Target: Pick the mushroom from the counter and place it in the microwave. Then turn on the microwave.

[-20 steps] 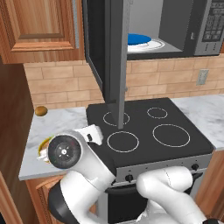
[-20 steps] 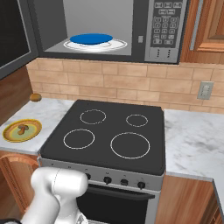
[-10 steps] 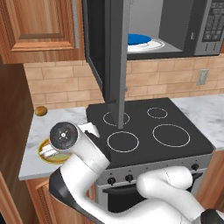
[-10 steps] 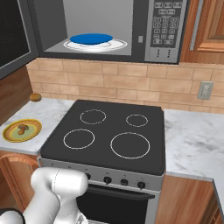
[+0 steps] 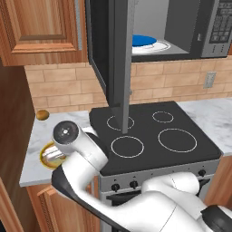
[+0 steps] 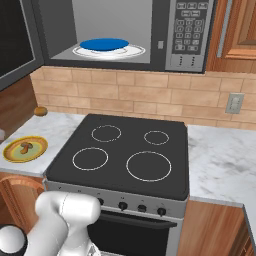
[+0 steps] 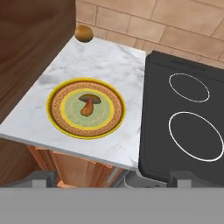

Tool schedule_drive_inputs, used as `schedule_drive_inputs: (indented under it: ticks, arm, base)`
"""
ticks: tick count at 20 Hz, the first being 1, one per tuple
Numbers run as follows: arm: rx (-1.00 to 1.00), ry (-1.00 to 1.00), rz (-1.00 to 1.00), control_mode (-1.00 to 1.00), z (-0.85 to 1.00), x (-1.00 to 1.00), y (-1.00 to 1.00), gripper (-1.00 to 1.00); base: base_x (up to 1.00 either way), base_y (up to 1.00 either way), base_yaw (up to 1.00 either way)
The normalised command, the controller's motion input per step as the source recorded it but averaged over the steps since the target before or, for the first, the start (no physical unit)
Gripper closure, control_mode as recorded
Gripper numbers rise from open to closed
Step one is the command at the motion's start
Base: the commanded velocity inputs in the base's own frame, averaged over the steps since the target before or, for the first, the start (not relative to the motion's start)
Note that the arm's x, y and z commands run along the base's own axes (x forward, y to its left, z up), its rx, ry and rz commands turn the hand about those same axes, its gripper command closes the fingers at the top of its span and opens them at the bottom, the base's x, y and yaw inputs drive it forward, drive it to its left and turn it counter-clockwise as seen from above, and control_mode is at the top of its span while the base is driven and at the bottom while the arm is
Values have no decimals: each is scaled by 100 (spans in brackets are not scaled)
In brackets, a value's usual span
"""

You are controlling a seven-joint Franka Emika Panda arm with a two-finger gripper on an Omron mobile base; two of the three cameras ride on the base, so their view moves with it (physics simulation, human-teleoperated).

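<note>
Two dark fingertips of the gripper [image 7: 112, 177] stand wide apart, holding nothing; beyond them the small brown-capped mushroom [image 7: 89, 104] lies on a round yellow-rimmed plate [image 7: 61, 119]; white marble counter [image 7: 113, 70] beneath.

The mushroom [image 7: 89, 104] had a dark brown cap and a paler tan stem; its plate [image 7: 61, 124] was yellow-rimmed with a brown key-pattern band and a pale green centre. The counter [image 7: 113, 65] was white marble with faint grey veins. The stovetop [image 6: 120, 167] was black with white rings, the ball [image 7: 83, 33] golden-brown
</note>
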Motion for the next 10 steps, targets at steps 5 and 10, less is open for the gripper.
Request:
schedule_drive_inputs:
  ticks: [5,10]
  arm:
    - [0,11,0,-100,-38,26,8,-100]
    - [0,8,0,-100,-32,26,4,-100]
  base:
    - [0,0,0]
    - [0,0,0]
